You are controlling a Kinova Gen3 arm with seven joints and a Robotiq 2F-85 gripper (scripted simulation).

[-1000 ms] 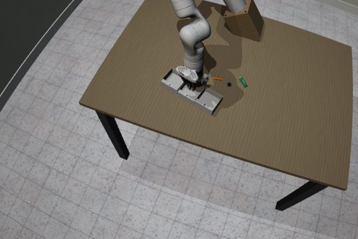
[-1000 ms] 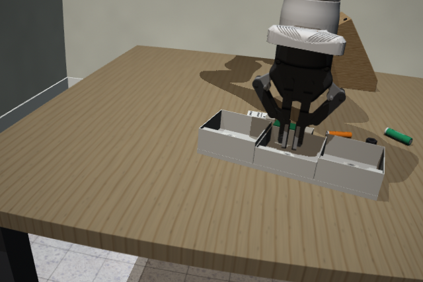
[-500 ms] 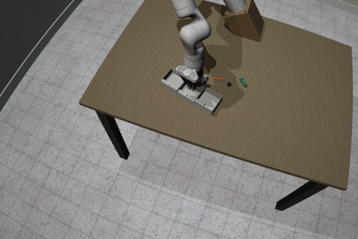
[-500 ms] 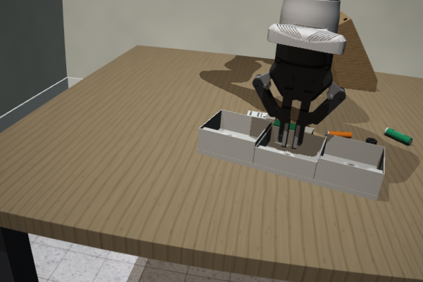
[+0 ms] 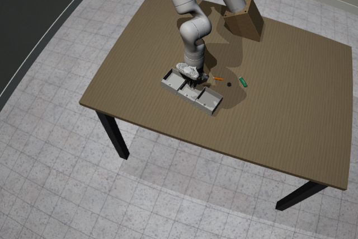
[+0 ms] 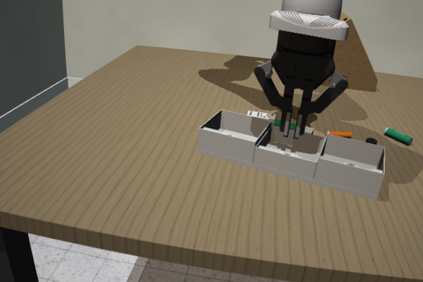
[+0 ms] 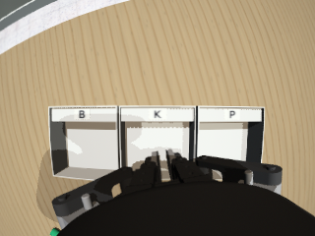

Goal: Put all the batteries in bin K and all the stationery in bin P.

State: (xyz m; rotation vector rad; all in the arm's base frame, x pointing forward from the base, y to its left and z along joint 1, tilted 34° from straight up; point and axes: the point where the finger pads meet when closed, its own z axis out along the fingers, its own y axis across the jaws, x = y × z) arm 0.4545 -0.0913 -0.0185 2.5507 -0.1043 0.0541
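My gripper points down over bin K. Its fingers are nearly together, with nothing seen in the narrow gap. Bin P is left of K in the top and exterior views. Bin B is on the right. No item shows in the bins; part of K is hidden. A green cylinder and an orange cylinder lie on the table. A green thing behind K is partly hidden.
A white domino-like piece with black dots lies behind bin P. A small black round thing lies between the orange and green cylinders. The arm's wooden base block stands at the back of the table.
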